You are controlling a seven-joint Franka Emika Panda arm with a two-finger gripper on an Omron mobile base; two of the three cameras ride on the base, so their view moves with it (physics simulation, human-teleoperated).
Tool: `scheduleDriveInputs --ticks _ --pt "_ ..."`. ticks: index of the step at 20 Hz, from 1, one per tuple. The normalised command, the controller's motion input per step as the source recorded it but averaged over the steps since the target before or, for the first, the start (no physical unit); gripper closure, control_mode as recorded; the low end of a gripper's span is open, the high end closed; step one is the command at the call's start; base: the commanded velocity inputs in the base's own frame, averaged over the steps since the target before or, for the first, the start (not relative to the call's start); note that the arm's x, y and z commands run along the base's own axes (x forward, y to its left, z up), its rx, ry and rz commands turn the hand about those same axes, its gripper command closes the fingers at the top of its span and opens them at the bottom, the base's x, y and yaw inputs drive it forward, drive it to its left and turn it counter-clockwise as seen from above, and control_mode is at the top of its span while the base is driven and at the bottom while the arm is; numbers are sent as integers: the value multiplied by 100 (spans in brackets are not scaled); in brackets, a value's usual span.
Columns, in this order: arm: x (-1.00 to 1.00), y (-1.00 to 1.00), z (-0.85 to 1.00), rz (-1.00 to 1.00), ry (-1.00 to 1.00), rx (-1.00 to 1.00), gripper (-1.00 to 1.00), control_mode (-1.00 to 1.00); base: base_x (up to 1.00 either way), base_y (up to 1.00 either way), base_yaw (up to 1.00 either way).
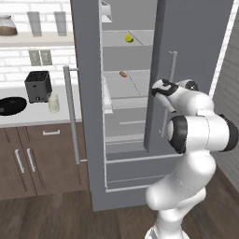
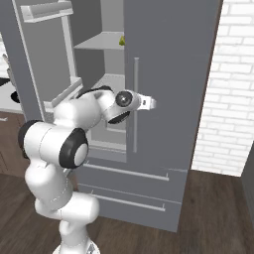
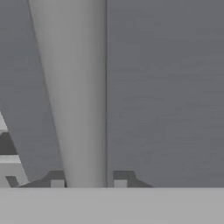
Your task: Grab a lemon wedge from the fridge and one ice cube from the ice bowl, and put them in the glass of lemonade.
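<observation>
The fridge (image 1: 88, 116) stands with its left door swung open and its right door (image 2: 173, 74) closed. On an upper shelf inside lies the lemon wedge (image 1: 129, 38), also seen past the door edge (image 2: 121, 40). My gripper (image 2: 151, 103) is at the right door's vertical silver handle (image 2: 136, 134). In the hand view the handle bar (image 3: 74, 87) runs up between my fingertips, and the gripper (image 3: 87, 183) is shut on it. The black ice bowl (image 1: 11, 105) and the glass of lemonade (image 1: 54, 103) sit on the counter at left. The ice cube is out of view.
A small brown-orange food item (image 1: 123, 73) lies on the middle shelf. A toaster (image 1: 38, 86) stands behind the glass. The open left door's long handle (image 1: 71, 116) juts toward the counter. A brick wall (image 2: 233, 99) flanks the fridge on the right.
</observation>
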Motion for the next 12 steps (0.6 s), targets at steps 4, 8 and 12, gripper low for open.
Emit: scheduleDriveInputs --ticks 4,8,12 --pt "-100 -69 38 -33 -12 0 100 -100 0 0 0" --pt "-100 -58 91 -34 -24 2 -100 -100 0 0 0" --pt "-93 -20 100 -25 -25 4 -100 -100 0 0 0"
